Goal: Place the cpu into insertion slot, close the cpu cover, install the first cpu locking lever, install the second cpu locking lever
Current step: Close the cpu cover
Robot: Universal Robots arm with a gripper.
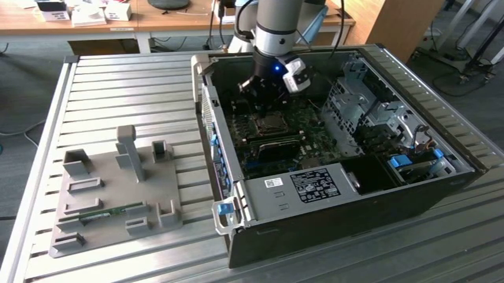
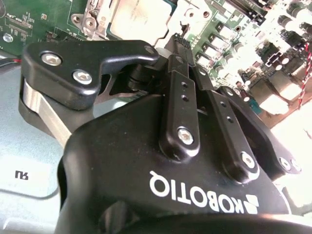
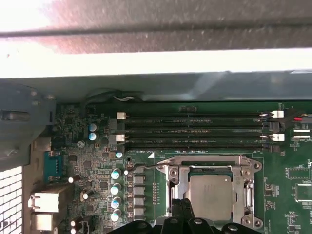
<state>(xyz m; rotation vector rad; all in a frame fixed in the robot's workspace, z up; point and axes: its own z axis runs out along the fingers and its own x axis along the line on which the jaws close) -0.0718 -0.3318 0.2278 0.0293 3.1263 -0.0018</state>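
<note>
Evidently cpu (image 3: 210,191) is seated in insertion slot (image 3: 194,171), cpu cover (image 3: 209,162) laid flat over it, beside RAM slots (image 3: 195,129); gripper (image 3: 184,208), tips pressed together w/ nothing held, is poised just above cover's edge.

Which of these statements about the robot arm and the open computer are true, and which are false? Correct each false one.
1. The cpu cover lies flat around the cpu, whose metal top shows through its window. True.
2. The gripper hangs over the grey fixture. False: it is inside the computer case, above the green board and close to the cpu.
3. The computer case lies on a slatted metal table with its open side up. True.
4. The grey fixture stands to the exterior view's right of the computer case. False: it stands on the table to the exterior view's left of the case.
</note>
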